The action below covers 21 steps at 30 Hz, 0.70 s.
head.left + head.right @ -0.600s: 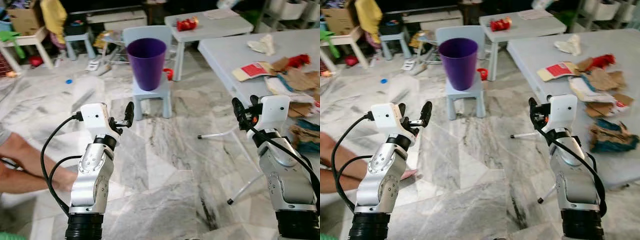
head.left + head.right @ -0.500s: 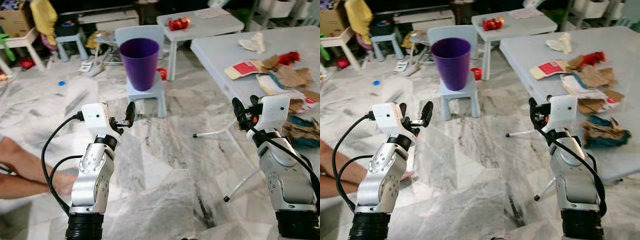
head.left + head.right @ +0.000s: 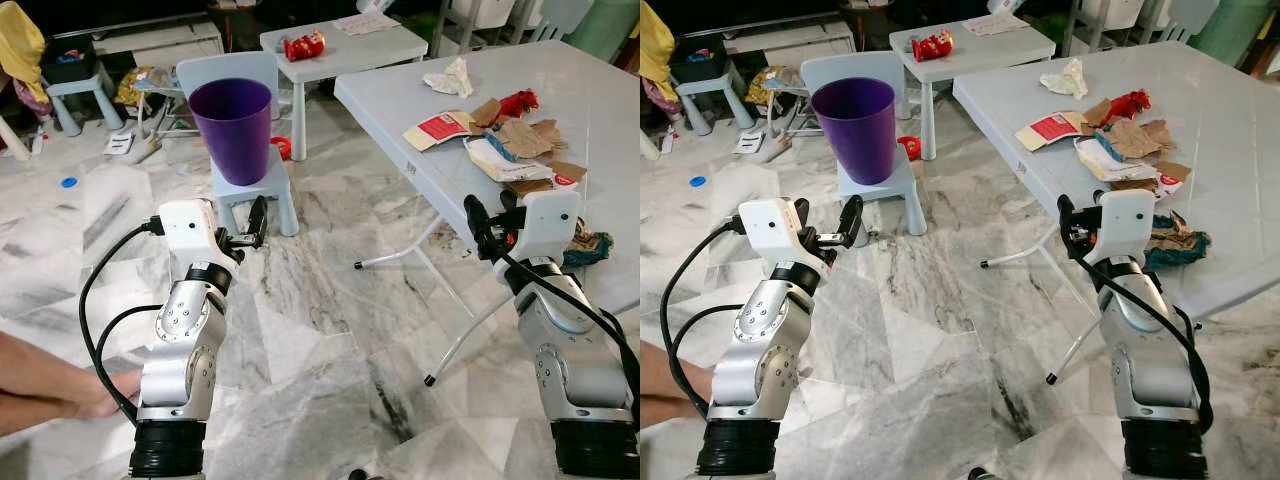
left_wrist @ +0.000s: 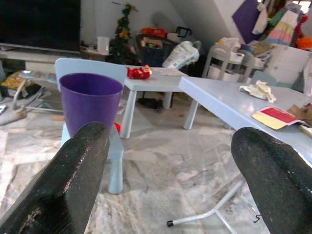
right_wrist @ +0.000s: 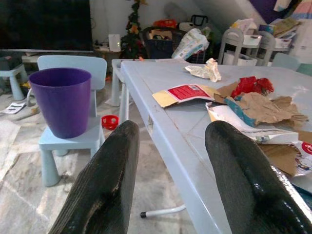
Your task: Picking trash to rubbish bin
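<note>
nearest, left gripper (image 4: pixel 170 180) and right gripper (image 5: pixel 170 185) raised with fingers apart, holding nothing, short of the grey table (image 3: pixel 610 140). on that table, the trash pile (image 3: pixel 505 145) near its front edge, a crumpled tissue (image 3: pixel 447 77) beyond; off its left end, the purple bin (image 3: pixel 231 128) on a small blue chair (image 3: pixel 255 185). best to square up to the table, reach the right gripper over the edge paper and pinch one loose piece.

Silver jointed arms | white boxy wrist housings | black ribbed bases | black looping cables | long black fingers (image 4: pixel 73 185)
</note>
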Motion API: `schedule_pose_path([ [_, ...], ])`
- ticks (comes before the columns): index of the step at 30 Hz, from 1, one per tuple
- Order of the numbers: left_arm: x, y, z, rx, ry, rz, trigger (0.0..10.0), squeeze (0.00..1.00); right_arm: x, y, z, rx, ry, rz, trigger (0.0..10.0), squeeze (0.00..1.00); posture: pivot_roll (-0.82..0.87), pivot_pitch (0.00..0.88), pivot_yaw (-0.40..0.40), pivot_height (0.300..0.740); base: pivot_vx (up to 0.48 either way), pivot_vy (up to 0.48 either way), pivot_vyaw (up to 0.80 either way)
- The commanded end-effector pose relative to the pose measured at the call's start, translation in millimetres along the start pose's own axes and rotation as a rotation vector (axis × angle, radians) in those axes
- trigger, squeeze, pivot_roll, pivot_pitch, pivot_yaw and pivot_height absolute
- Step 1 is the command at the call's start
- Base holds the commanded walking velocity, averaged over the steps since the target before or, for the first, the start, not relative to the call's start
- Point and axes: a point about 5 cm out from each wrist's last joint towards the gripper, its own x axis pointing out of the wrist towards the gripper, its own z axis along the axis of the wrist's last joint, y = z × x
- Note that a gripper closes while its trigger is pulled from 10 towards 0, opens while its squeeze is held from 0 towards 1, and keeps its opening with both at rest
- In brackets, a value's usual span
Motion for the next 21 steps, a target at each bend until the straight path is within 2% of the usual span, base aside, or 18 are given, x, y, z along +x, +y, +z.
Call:
schedule_pose_path([
  [1,0.9,3.4,1.1,0.008,-0.002,0.008,10.0,0.0,0.9,-0.9,2.7,0.001,-0.009,-0.006,10.0,0.0,-0.04,0.059,0.004,0.74,0.0,0.472,-0.8],
  [4,1.1,3.8,1.3,0.008,-0.003,0.008,10.0,0.0,0.8,-1.0,2.7,0.001,-0.009,-0.007,10.0,0.0,-0.04,0.061,0.005,0.74,0.0,0.419,-0.8],
  [13,0.5,4.3,0.8,0.015,0.001,0.009,10.0,0.0,0.1,-1.1,1.7,0.001,-0.009,-0.012,10.0,0.0,-0.04,0.061,0.008,0.74,0.0,0.0,-0.8],
  [18,0.7,5.1,2.6,0.031,-0.016,0.004,10.0,0.0,-2.4,-2.7,3.5,-0.012,-0.027,-0.011,10.0,0.0,-0.04,0.064,0.011,0.74,0.0,0.0,0.0],
  [21,0.7,4.6,2.2,0.011,-0.014,-0.001,10.0,0.0,-3.6,-3.7,3.6,-0.012,-0.026,-0.014,10.0,0.0,-0.05,0.066,0.014,0.74,0.0,0.0,0.0],
])
